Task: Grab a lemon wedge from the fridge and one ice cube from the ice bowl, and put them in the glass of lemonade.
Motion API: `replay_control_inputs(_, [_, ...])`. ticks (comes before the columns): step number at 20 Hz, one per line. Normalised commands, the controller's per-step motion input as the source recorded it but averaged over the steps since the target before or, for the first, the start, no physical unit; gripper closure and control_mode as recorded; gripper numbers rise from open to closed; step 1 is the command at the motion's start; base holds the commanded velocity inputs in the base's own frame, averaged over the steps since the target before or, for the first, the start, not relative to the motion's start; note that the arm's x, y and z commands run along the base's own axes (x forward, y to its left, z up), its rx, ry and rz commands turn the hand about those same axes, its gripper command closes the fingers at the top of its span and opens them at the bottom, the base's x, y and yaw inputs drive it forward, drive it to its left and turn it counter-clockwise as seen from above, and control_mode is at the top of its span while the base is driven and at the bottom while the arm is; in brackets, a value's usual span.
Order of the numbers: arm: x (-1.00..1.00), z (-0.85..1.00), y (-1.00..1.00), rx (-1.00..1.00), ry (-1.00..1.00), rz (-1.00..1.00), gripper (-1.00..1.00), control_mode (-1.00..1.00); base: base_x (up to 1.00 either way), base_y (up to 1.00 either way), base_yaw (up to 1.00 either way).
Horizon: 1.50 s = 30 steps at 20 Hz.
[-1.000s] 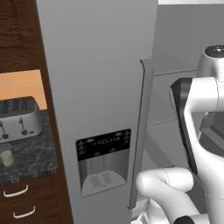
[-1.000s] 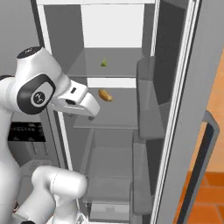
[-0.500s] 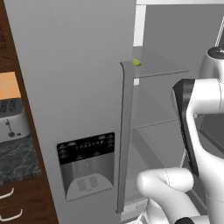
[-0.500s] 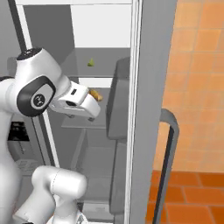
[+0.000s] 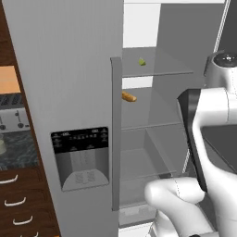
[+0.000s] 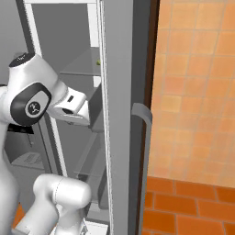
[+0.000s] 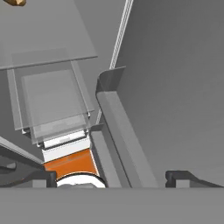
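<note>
Our pincer (image 7: 111, 177) is spread wide and holds nothing, low beside the fridge (image 5: 69, 69) door. The lemon wedge (image 5: 141, 62) sits on the upper shelf, above the orange food item (image 5: 128, 97). Reaching up, we risk clipping the shelf edge or grabbing that orange piece instead.

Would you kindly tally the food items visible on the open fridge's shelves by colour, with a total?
Yellow-green: 1, the lemon wedge on the upper shelf of the fridge.
Orange: 1, the elongated food item on the shelf below.
Total: 2.
</note>
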Motion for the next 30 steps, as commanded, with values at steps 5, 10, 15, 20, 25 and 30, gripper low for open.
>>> replay_control_inputs(5, [0.00, 0.03, 0.16, 0.00, -0.04, 0.00, -1.00, -1.00, 0.02, 0.09, 0.00])
replay_control_inputs(10, [-0.15, 0.40, 0.59, 0.00, -0.29, 0.00, -1.00, -1.00, 0.00, 0.00, 0.00])
replay_control_inputs(15, [0.10, 0.45, 0.24, 0.02, -0.14, 0.03, -1.00, -1.00, 0.00, 0.00, 0.00])
replay_control_inputs(20, [0.78, 0.69, -0.07, 0.02, 0.02, 0.20, -1.00, -1.00, 0.00, 0.00, 0.00])
replay_control_inputs(25, [1.00, 0.35, -0.01, 0.03, -0.04, 0.24, -1.00, -1.00, 0.00, 0.00, 0.00])
replay_control_inputs(30, [1.00, -0.17, 0.17, 0.06, -0.09, 0.19, -1.00, -1.00, 0.00, 0.00, 0.00])
